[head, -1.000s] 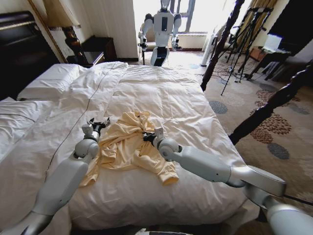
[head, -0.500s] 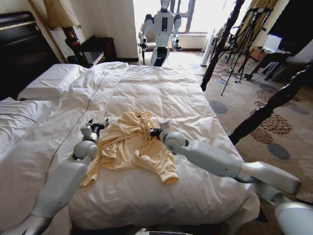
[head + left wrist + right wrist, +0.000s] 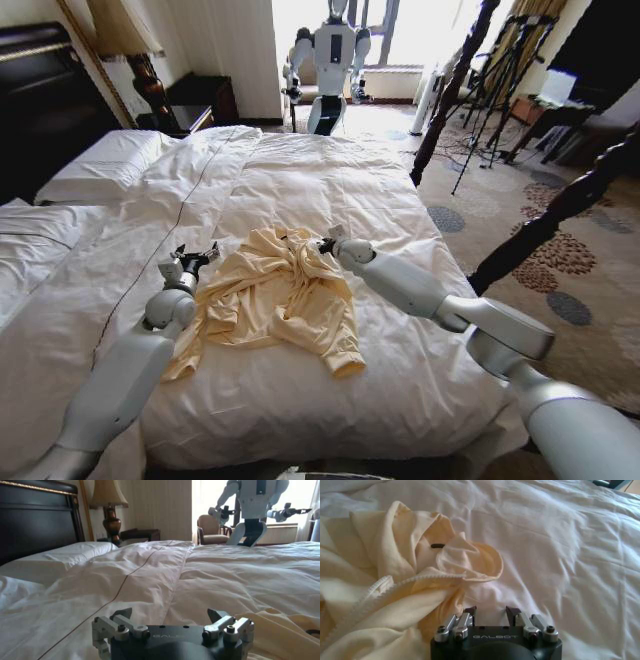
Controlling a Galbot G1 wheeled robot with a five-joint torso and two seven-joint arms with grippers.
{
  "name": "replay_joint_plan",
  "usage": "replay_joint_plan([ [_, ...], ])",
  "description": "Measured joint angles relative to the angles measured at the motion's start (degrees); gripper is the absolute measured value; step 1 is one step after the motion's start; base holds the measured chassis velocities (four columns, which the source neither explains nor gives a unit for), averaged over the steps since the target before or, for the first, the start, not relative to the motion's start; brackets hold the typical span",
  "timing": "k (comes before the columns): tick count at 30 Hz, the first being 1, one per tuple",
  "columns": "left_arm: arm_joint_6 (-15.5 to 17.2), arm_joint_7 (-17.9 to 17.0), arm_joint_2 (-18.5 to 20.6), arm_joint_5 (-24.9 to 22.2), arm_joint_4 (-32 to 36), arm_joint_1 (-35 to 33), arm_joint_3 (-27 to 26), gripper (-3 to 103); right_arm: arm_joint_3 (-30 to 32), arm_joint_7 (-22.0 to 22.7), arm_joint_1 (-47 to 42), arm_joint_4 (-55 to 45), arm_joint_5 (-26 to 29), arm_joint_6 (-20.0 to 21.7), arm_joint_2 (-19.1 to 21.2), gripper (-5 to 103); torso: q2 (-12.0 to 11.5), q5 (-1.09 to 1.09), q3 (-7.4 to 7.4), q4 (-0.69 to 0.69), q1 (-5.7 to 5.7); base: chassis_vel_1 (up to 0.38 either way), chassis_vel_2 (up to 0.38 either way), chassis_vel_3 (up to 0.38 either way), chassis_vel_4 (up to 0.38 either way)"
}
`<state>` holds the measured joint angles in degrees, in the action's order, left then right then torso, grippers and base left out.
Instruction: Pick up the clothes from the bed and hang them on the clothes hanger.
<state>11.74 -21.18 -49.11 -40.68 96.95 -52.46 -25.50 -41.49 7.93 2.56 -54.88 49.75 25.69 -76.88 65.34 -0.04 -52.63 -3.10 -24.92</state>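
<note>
Clothes (image 3: 275, 295) lie crumpled on the bed (image 3: 330, 185), a single pale yellow-cream top spread over the white duvet (image 3: 400, 210) between the two grippers. The right gripper (image 3: 327, 241) sits at the far right edge of the garment, just beside the bunched neckline; in the right wrist view the right gripper (image 3: 490, 614) has its fingers parted by a narrow gap with nothing between them, the fabric edge lying just to one side of the fingertips and bare duvet under the other. A small dark label (image 3: 437, 545) shows in the folds of the neckline ahead of that gripper, and a pale zipper (image 3: 395, 583) trails back from there toward the wrist.

The left gripper (image 3: 193, 259) hovers at the opposite edge of the top, near a sleeve fold, with the long sleeve (image 3: 185, 355) running back alongside its forearm. From the left wrist view the left gripper (image 3: 172, 620) is spread wide and empty (a corner of yellow cloth (image 3: 280, 628) lies just beside its one finger, not touching as far as can be seen), and the duvet stretches away ahead of it toward a pillow (image 3: 55, 560) and the dark headboard (image 3: 35, 517).

Beyond the foot side of the right arm stand dark twisted bedposts (image 3: 455, 85).
</note>
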Motion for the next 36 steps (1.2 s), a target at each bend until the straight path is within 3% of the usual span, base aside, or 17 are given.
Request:
replay_joint_plan([
  [2,-0.43,0.03,0.07,-0.01,-0.50,-0.40,-0.50,100,-0.79,-0.63,-0.40,-0.61,0.14,0.83,-0.11,49,0.00,0.00,0.00,0.00,0.01,0.000,0.000,0.000,0.000],
  [4,-0.46,0.04,0.08,-0.01,-0.56,-0.43,-0.53,100,-0.93,-0.64,-0.49,-1.03,0.27,1.02,0.03,49,0.00,0.00,0.00,-0.01,0.01,0.000,0.000,0.000,0.000],
  [6,-0.61,0.18,-0.13,0.04,-0.97,-0.58,-0.58,100,-1.62,-0.23,-1.17,-4.65,1.51,2.19,1.09,66,0.00,0.01,0.00,-0.03,0.02,0.000,0.000,0.000,0.000],
  [8,-0.63,0.20,-0.25,0.09,-1.08,-0.58,-0.55,100,-1.76,0.01,-1.31,-5.52,1.77,2.40,1.34,66,0.00,0.01,0.00,-0.04,0.01,0.000,0.000,0.000,0.000],
  [14,-0.88,0.24,-0.89,0.70,-1.75,-0.12,0.62,100,-1.90,1.12,-2.27,-7.26,2.66,3.26,0.88,93,0.00,0.01,0.01,-0.03,0.02,0.000,0.000,0.000,0.000],
  [16,-0.91,0.24,-0.89,0.75,-1.83,-0.05,0.69,100,-1.77,1.29,-2.49,-7.13,2.49,3.13,0.64,97,0.00,0.01,0.01,-0.03,0.02,0.000,0.000,0.000,0.000],
  [23,-1.69,0.30,-0.29,0.41,-2.97,0.20,0.65,100,-1.13,3.18,-2.45,-9.84,2.82,3.23,1.63,94,0.00,0.02,0.01,0.00,0.02,0.000,0.000,0.000,0.000],
  [30,-1.83,0.32,-0.09,0.23,-3.32,0.15,0.66,100,-1.81,6.50,-3.29,-17.09,6.70,5.17,6.69,95,0.00,0.02,0.01,-0.04,0.02,0.000,0.000,0.000,0.000],
  [36,-1.88,0.41,-0.37,0.38,-3.38,0.14,1.17,100,-1.79,7.32,-3.59,-17.99,7.67,5.11,5.50,99,0.00,0.01,0.01,-0.02,0.02,0.000,0.000,0.000,0.000],
])
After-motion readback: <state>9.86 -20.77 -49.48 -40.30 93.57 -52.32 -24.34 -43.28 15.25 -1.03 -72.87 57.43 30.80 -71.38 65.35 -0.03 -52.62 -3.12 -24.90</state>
